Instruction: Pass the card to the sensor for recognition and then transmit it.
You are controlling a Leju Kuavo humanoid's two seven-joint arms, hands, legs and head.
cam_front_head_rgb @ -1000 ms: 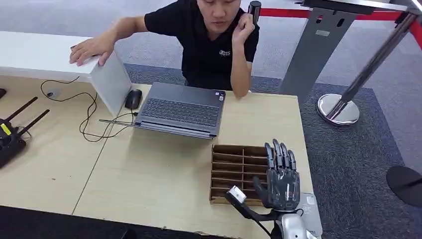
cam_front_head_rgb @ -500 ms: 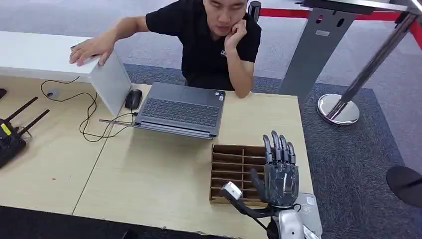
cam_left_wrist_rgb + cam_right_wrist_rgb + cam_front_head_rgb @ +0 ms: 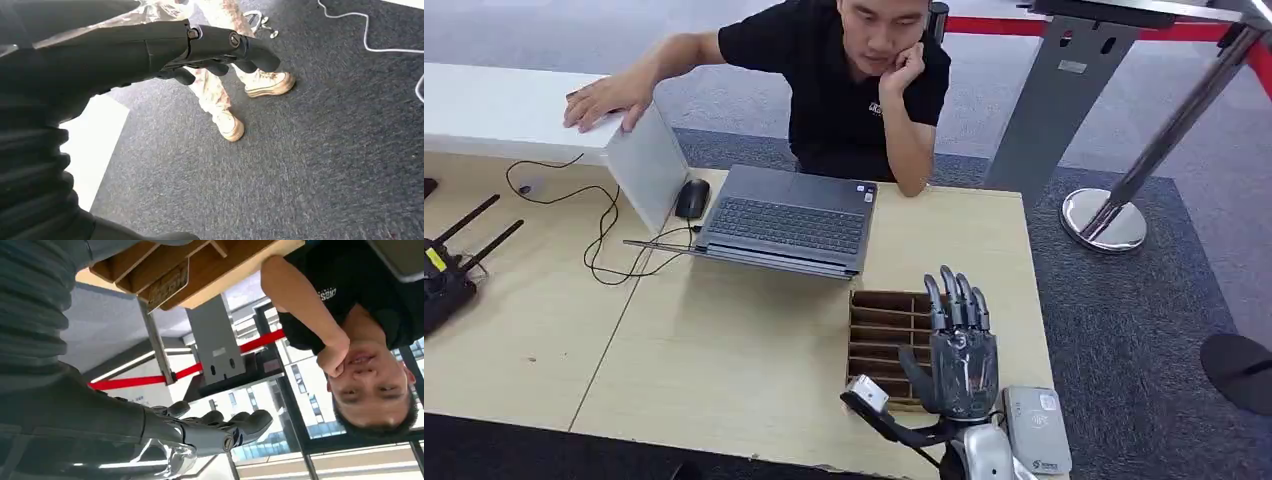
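the right hand (image 3: 962, 355) stands upright over the near right part of the worktop (image 3: 724, 350), palm turned away from the head camera, its fingers (image 3: 954, 298) straight, close side by side and holding nothing; the thumb sticks out toward the robot's left. in the right wrist view the same fingers (image 3: 235, 426) reach out level with nothing between them.

just to the right of the wrist, below the fingers, the grey sensor (image 3: 1036, 429) lies flat on the worktop's near right corner, a contactless mark on its top. behind the fingers and partly hidden by them sits the brown slotted tray (image 3: 879, 325), its dividers running across; i cannot tell whether a card lies in any slot, and no card is plain to see in the hand.

beyond the fingertips, further back and to their left, an open laptop (image 3: 789, 218) rests on the worktop, a black mouse (image 3: 691, 198) and loose black cables (image 3: 614, 230) at its left. far left of the fingers, black antennas (image 3: 464, 240) lie on the worktop.

past the laptop a person (image 3: 864, 90) in a black shirt leans on the worktop's far edge, one hand at the chin, the other on a white box (image 3: 524, 110).

the left hand (image 3: 200, 50) hangs over grey carpet (image 3: 325, 150), its fingers (image 3: 250, 52) loosely curled and holding nothing; a person's light shoes (image 3: 250, 100) stand beyond its fingertips.
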